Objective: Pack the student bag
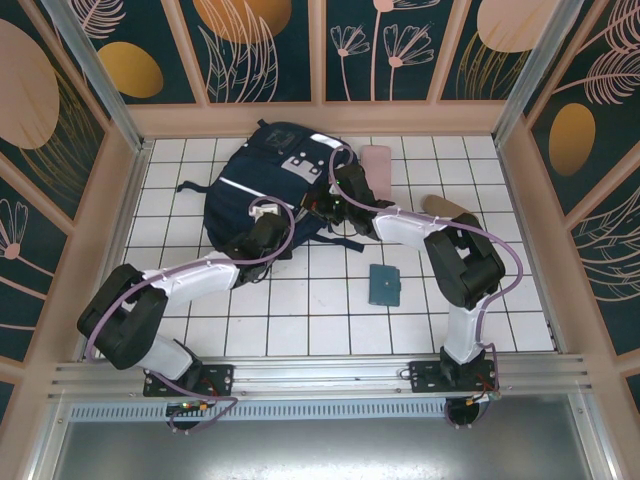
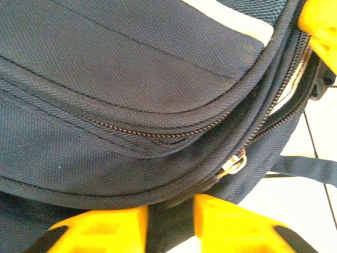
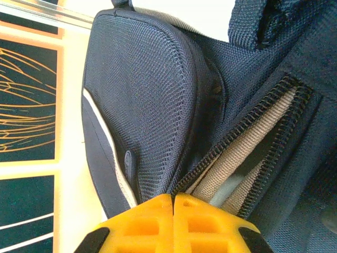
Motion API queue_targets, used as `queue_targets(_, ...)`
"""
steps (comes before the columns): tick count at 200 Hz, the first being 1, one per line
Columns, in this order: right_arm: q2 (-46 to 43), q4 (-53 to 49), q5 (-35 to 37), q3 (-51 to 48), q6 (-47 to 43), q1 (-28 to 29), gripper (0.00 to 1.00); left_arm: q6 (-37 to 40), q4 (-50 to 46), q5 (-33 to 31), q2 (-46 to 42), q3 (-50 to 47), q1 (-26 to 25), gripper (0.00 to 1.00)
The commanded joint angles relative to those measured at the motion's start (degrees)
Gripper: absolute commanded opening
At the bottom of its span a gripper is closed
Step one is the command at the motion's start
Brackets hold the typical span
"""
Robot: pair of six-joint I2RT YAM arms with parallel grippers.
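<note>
From above, the large navy-blue fabric backpack with a thin white stripe (image 1: 262,185) lies flat on the white square-tiled table (image 1: 330,325), toward the far left. Both arms reach onto its near-right edge. That view also takes in 3 smaller things to the right of the bag. A flat pink rectangular case (image 1: 378,163) lies just beside its top. A tan oblong piece (image 1: 447,205) is partly behind the right arm. A small teal rectangular booklet (image 1: 383,284) sits well apart on bare tiles.

The wrist cameras give the surfaces that the overhead view blurs. At the left gripper (image 2: 171,213), 2 blocky yellow plastic fingers (image 2: 100,232) stand slightly apart, with dark bag cloth in the narrow gap. I cannot tell whether they pinch it. Ahead of them the coarse woven nylon curves in piped seams. A closed coil zipper runs along one seam, and a small silver metal zipper pull (image 2: 231,166) sits on the next seam.

At the right gripper (image 3: 172,200), the yellow fingers are pressed together, with nothing to be seen between them. They sit at one row of an open zipper's black teeth (image 3: 266,124). Beige ribbed lining shows between the rows, beside a rounded mesh-textured pocket (image 3: 147,105).
</note>
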Motion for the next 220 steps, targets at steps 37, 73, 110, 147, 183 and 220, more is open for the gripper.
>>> queue_targets(37,-3.47,6.23,-1.13,1.86,0.13,-0.18,0.00,-0.16,-0.11,-1.67,2.90,3.61,0.14,0.00)
queue_targets(73,-3.94,6.24,-0.69,0.52,-0.07,-1.19,0.00,-2.25,-4.03,-6.46,-1.49,1.60,0.26,0.00)
queue_targets(110,-5.25,7.05,-0.26,-2.55,0.01,-3.27,0.00,-4.19,-9.32,-9.91,-6.08,-1.55,1.42,0.00)
queue_targets(147,-6.32,7.93,-0.96,-4.64,-0.14,-3.91,0.00,-4.22,-11.07,-10.74,-10.01,-4.82,5.46,0.00)
queue_targets(183,-5.69,8.56,-1.98,-4.24,0.25,-3.90,0.00,0.59,-1.93,5.50,-11.29,-6.23,5.71,0.00)
queue_targets(220,-5.65,8.55,-2.29,-3.43,0.20,-3.89,0.00,2.37,4.27,13.90,-8.80,-6.13,5.71,0.23)
